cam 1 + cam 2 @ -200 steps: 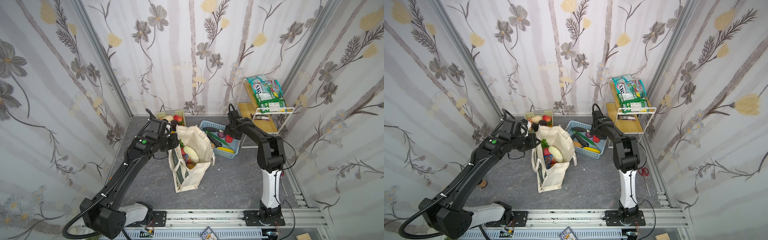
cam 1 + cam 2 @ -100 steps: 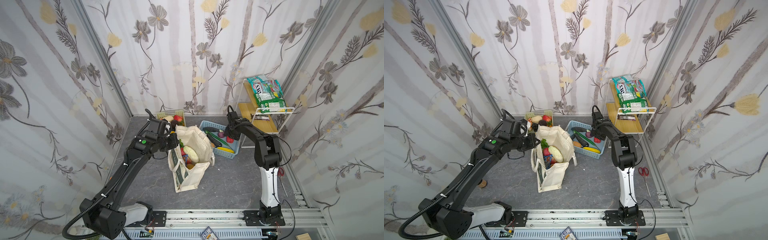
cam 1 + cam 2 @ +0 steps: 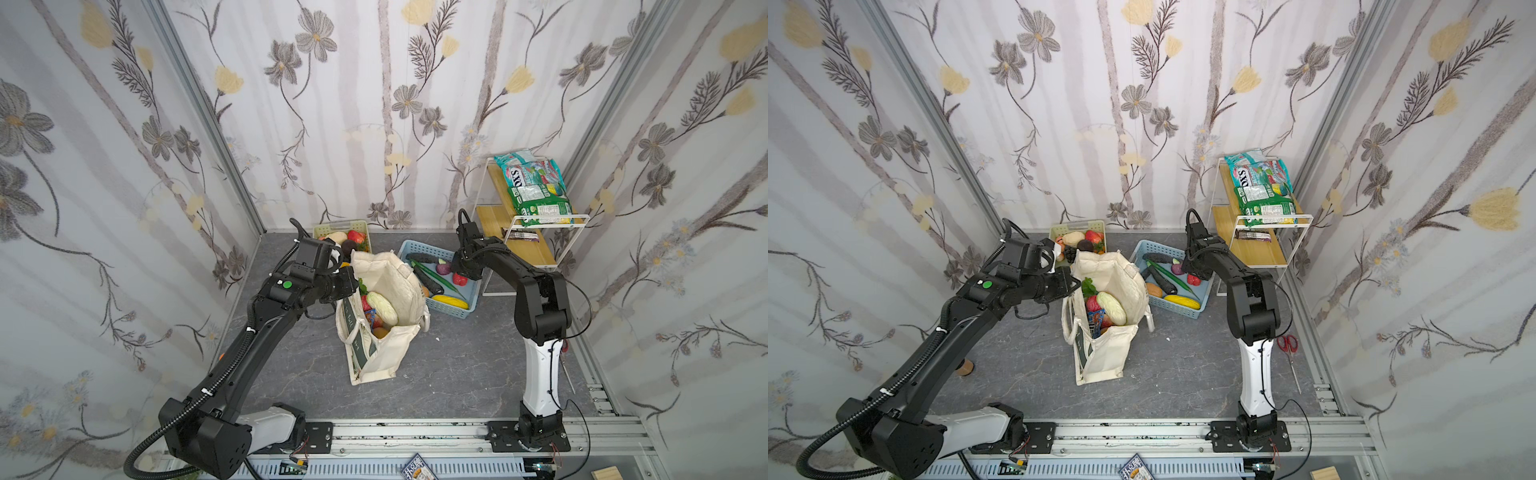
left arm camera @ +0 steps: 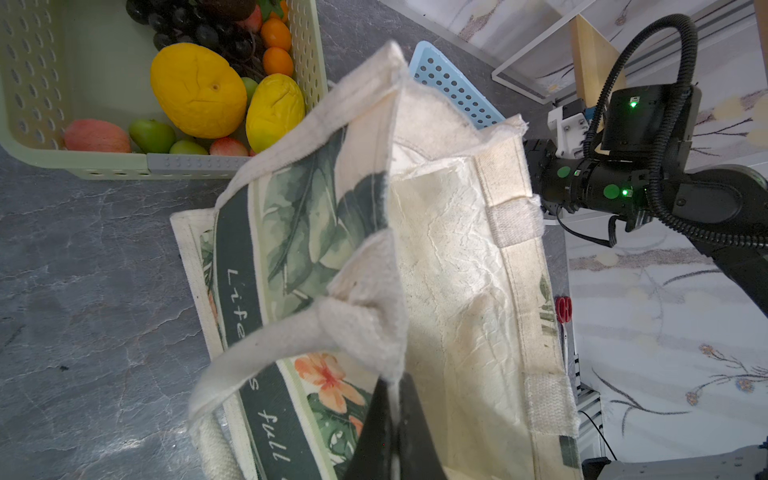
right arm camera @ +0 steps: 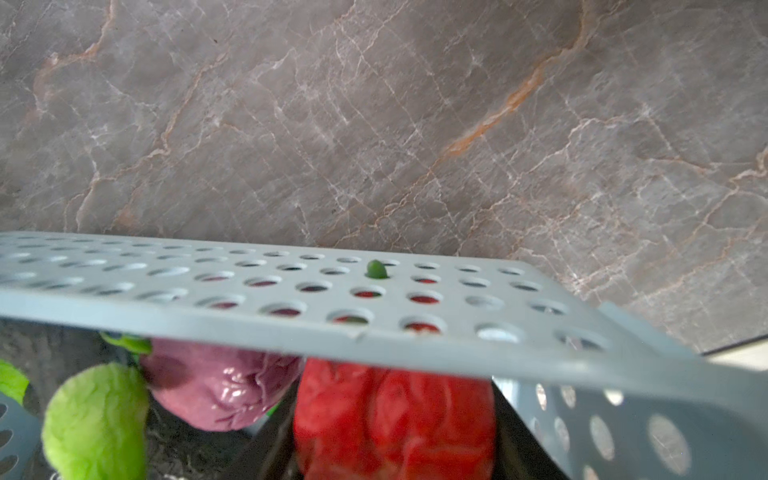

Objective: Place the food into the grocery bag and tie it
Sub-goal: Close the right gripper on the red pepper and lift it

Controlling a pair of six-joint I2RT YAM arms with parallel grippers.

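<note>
I see my left end effector (image 4: 392, 399) clamped on the upright canvas tote's (image 3: 386, 291) rim; right end effector (image 3: 460, 275) straddles the red pepper (image 5: 395, 415) in the blue basket (image 5: 291, 291), grip I cannot tell

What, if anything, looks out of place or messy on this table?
Red-handled scissors lie at the table's right edge, a tool among toy food. The grocery bag sags lopsided, one corner of its rim pinched by the left gripper.
</note>
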